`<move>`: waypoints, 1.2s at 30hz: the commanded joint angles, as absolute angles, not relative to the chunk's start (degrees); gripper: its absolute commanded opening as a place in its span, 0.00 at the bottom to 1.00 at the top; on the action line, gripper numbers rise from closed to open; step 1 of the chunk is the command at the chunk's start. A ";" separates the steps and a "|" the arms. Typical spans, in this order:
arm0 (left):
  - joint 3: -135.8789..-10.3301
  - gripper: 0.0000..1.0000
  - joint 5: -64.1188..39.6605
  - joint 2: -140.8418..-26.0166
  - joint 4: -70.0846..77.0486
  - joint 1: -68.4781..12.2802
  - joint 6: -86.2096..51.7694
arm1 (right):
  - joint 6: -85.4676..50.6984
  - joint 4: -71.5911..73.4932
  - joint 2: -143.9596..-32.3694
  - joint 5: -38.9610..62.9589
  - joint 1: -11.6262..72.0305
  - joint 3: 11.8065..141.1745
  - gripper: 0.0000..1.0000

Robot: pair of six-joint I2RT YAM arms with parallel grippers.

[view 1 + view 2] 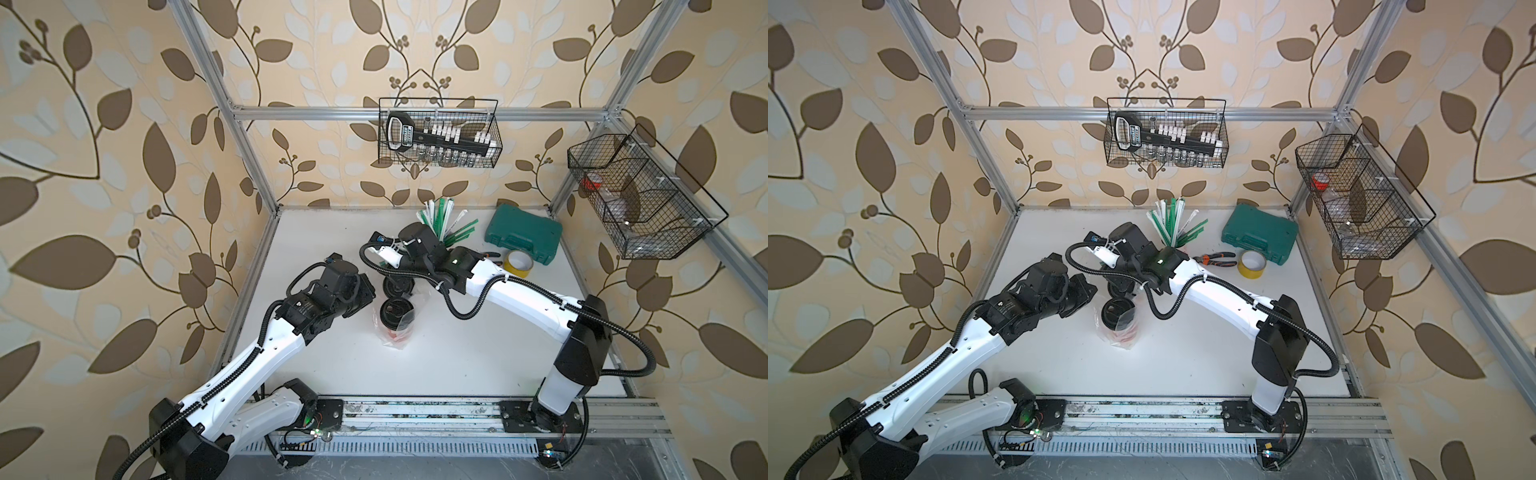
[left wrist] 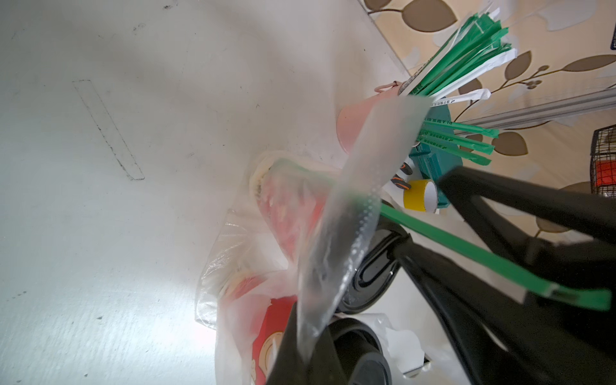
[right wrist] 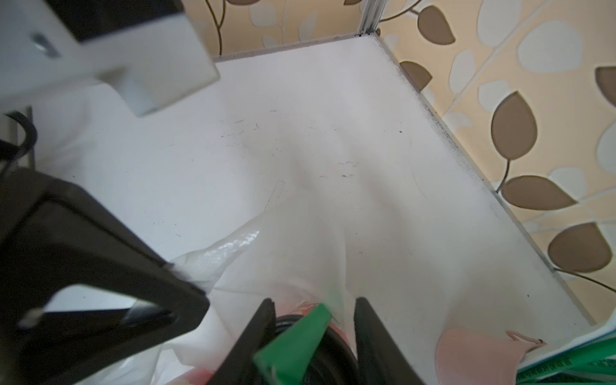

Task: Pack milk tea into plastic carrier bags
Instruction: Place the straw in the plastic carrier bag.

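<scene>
The thin clear plastic carrier bag stands mid-table with both milk tea cups inside it. One red cup shows its black lid from above. The other cup stands just behind it. My left gripper is shut on a strip of the bag's upper edge, holding it up. My right gripper hovers over the rear cup's lid with its jaws apart. A green wrapped straw sticks up between them, its far end reaching into the bag.
A pink cup of green-white straws stands just behind the right wrist. A green hard case, a yellow tape roll and pliers lie at the back right. Wire baskets hang on the frame.
</scene>
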State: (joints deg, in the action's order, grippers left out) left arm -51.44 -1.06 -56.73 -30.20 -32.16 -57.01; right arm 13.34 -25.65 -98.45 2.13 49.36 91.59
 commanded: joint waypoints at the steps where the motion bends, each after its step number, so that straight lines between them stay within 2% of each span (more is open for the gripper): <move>1: -52.56 0.00 -0.19 -56.73 -29.31 -31.71 -57.37 | 12.32 -25.15 -94.31 6.42 49.48 91.26 0.32; 3: -52.56 0.00 -0.26 -56.78 -29.24 -31.65 -57.34 | 11.97 -24.84 -93.63 6.92 49.57 90.80 0.25; 15: -52.55 0.00 -0.26 -56.78 -29.15 -31.69 -57.30 | 11.95 -23.56 -96.18 7.89 49.57 89.74 0.16; 17: -52.56 0.00 -0.26 -56.78 -29.24 -31.57 -57.31 | 11.81 -23.55 -96.89 6.79 49.59 89.84 0.12; 19: -52.56 0.00 -0.26 -56.69 -29.18 -31.64 -57.33 | 11.65 -23.60 -97.67 5.28 49.49 89.96 0.03; 27: -52.55 0.00 -0.10 -56.43 -29.36 -31.60 -57.37 | 11.89 -24.32 -99.44 4.45 49.39 90.42 0.01; 30: -52.56 0.00 -0.08 -56.52 -29.43 -31.57 -57.34 | 11.42 -25.83 -98.13 5.24 49.42 91.77 0.09; 33: -52.48 0.00 -0.05 -56.51 -29.48 -31.55 -57.31 | 9.65 -26.76 -93.49 4.68 49.46 91.58 0.36; 36: -52.21 0.00 -0.22 -56.51 -29.15 -31.35 -57.39 | 7.75 -25.95 -87.64 4.23 49.12 88.64 0.42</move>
State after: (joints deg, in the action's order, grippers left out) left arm -51.44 -1.06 -56.82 -30.20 -32.14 -57.21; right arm 9.91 -25.74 -94.87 4.71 49.36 90.00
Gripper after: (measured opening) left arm 0.047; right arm 0.411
